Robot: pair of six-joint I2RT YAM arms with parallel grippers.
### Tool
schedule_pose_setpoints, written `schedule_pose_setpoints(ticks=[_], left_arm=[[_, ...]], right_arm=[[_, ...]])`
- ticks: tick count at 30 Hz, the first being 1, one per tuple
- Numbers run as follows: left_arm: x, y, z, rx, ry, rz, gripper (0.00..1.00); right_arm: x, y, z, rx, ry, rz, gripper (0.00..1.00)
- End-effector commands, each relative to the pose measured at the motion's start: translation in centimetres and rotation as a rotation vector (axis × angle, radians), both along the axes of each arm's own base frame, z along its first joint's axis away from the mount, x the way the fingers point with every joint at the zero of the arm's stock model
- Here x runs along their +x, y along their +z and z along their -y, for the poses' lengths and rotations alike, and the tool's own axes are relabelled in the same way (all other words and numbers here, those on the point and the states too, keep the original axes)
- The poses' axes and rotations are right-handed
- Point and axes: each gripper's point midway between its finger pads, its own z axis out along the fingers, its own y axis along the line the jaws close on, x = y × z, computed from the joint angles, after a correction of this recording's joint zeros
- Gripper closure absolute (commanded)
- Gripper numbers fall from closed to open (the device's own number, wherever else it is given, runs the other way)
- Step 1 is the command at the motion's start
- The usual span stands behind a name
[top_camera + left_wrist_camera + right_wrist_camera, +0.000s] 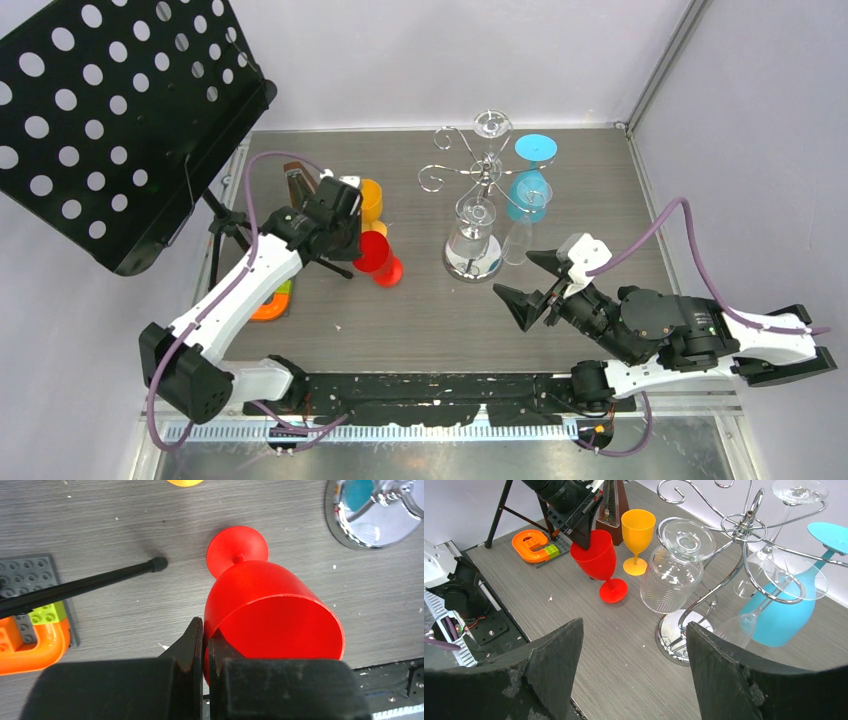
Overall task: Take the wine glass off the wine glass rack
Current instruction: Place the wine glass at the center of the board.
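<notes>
Closest to the lens of the left wrist camera, the left gripper (204,635) has its black fingers pressed together on the rim of the red wine glass (270,605), pinching the wall of the bowl between them. That glass is off the wine glass rack (487,180) and well to its left. It is tilted, its bowl leaning toward the left arm and its round foot down by the grey wood-grain surface (420,320). Whether the foot touches cannot be told.

To its left lie a thin black tripod leg (90,585) and an orange toy piece (30,645) with green and grey bricks. Just behind the red glass, an orange wine glass (638,527) stands upright.

Further right, the chrome rack stands on its mirrored round base (674,635). A clear wine glass (672,570) hangs upside down from a scroll arm on its near-left side. A teal wine glass (786,615) hangs on the right, with another clear glass (744,625) between it and the post.

At the right, the right gripper (633,630) points toward the rack, apart from it, its fingers spread wide and holding nothing.
</notes>
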Motion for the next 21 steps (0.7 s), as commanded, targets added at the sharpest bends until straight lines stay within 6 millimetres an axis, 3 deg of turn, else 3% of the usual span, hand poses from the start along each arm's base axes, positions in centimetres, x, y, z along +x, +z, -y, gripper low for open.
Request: schedule_pose_setpoints(ticks=[1, 6, 12, 21], left_arm=[[1.8, 1.6, -1.3, 0.074, 0.022, 0.055, 1.00], [2.4, 1.2, -2.1, 0.153, 0.005, 0.008, 1.00], [2.6, -0.7, -2.3, 0.223, -0.034, -0.089, 1.00], [3.3, -2.2, -2.5, 0.211, -0.022, -0.129, 1.00]], right_arm=[[0.2, -0.1, 0.5, 0.032, -0.026, -0.020, 0.19], [0.3, -0.8, 0.7, 0.035, -0.037, -0.025, 0.18], [0.4, -1.1, 1.2, 0.054, -0.053, -0.036, 0.18], [0.4, -1.6, 1.5, 0.055, -0.055, -0.053, 0.18]])
